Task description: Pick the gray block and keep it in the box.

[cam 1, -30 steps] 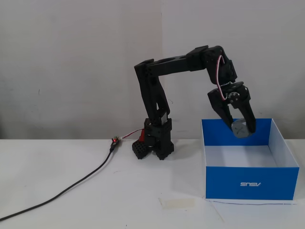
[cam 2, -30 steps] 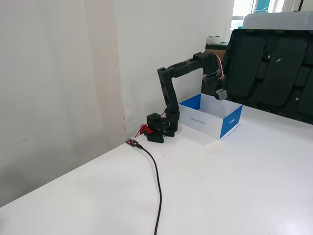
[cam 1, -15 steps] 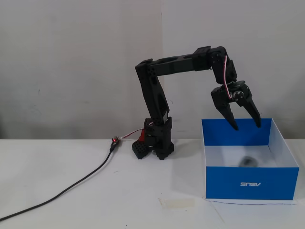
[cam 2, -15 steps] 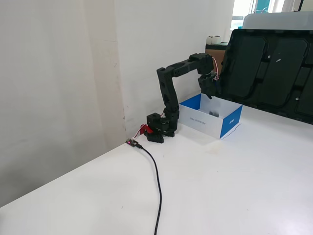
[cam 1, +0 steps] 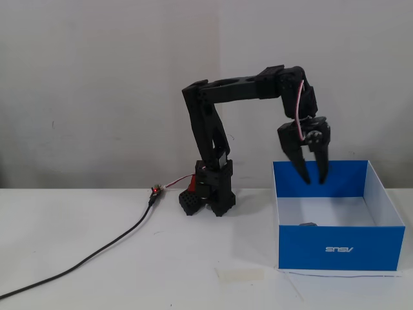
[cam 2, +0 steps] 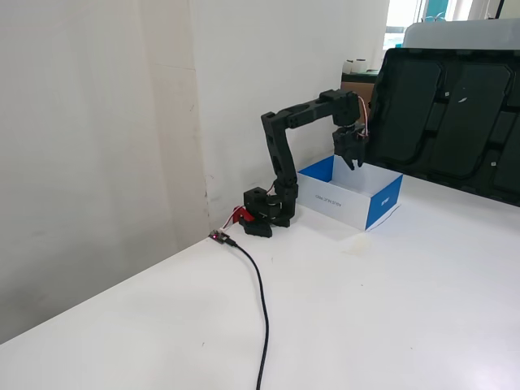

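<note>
The blue box stands on the white table to the right of the arm's base, its white inside open to the top; it also shows in the other fixed view. A small gray block lies on the box floor, just behind the front wall, only its top showing. It is hidden in the other fixed view. My gripper hangs over the box, fingers pointing down, open and empty, well above the block. It shows above the box in the other fixed view too.
A pale tape strip lies on the table in front of the box's left corner. A black cable runs from the arm's base to the front left. A large black panel stands to the right of the box.
</note>
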